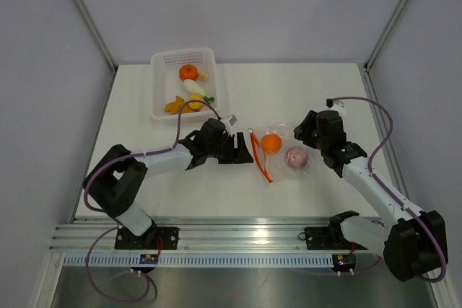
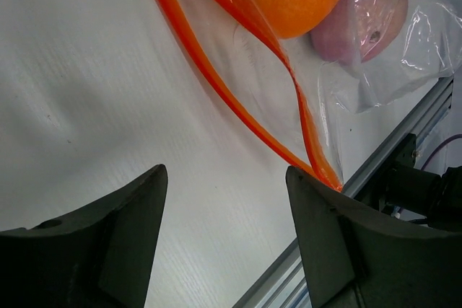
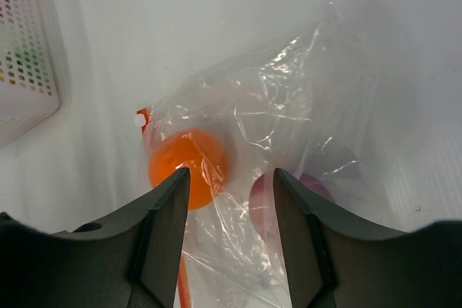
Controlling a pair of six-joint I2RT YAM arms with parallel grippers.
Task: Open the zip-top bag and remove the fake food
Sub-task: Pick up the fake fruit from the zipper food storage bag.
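Your left claw [image 2: 225,178] is wide open beside the zip-top bag [image 1: 284,151] on the counter [image 1: 303,91]. Your right claw [image 3: 231,174] is open too. The fake food [image 1: 271,142] sits inside.

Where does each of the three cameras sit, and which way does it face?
Top external: above and behind the arm bases, looking down on the table; both arms, left hand and right hand show.
Left wrist: on the left arm, looking past its own fingers at the parted zipper strips of the zip-top bag.
Right wrist: on the right arm, looking down between its fingers at the bag.
Shared: all three show the bag holding an orange ball and a purple piece.
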